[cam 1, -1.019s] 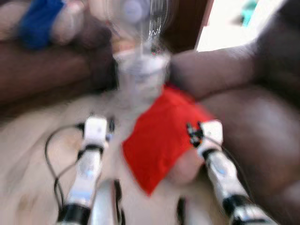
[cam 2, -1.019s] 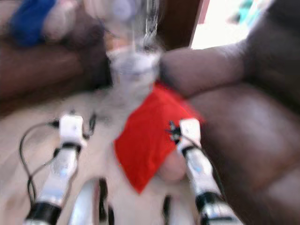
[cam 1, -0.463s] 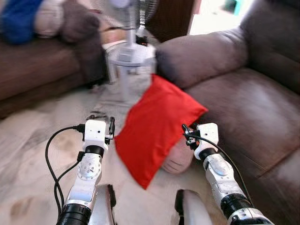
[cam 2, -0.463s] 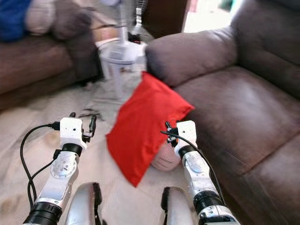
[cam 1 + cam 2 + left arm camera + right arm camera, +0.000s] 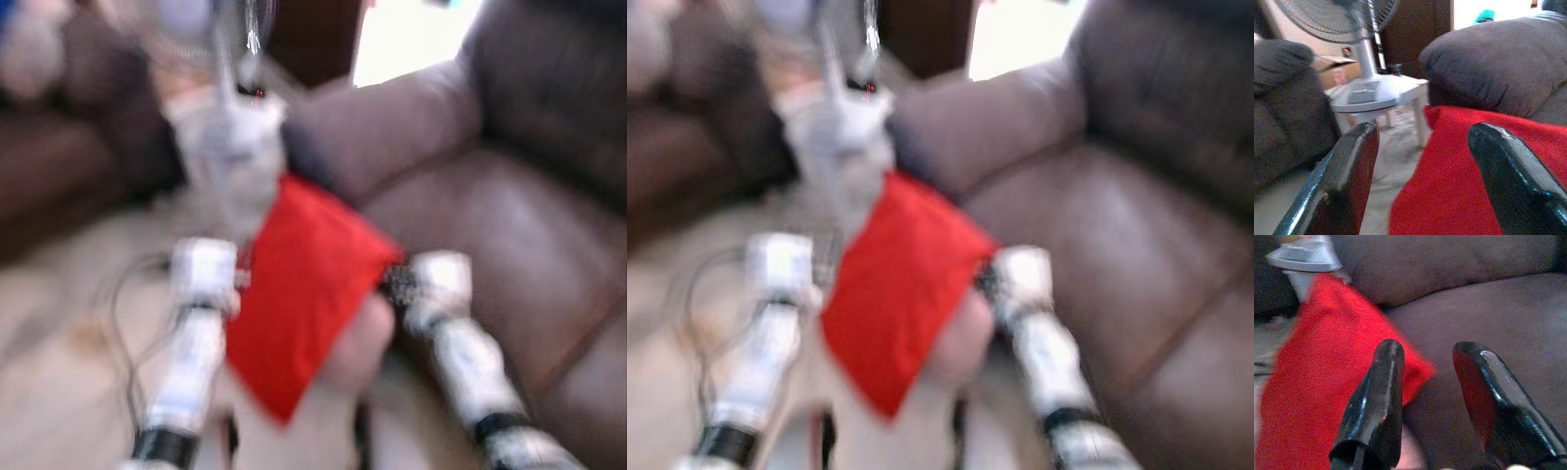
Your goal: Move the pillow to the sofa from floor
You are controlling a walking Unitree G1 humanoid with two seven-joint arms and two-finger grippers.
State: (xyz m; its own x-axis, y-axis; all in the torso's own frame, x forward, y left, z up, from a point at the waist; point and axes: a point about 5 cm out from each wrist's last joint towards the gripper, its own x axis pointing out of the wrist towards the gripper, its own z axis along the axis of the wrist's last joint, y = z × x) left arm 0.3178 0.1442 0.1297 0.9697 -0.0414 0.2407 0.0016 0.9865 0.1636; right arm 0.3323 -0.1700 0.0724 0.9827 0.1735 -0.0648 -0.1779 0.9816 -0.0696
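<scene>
Blurred living rm: pale floor [image 5: 59,392], pedestal fan [image 5: 1359,58] on a white stand, dark brown door behind, bright daylight thru an opening [image 5: 411,34] top centre.

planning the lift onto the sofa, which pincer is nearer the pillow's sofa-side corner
Right. The right pincer, open, sits at the red pillow's corner by the sofa; the left pincer, open, is at its opposite edge.
</scene>
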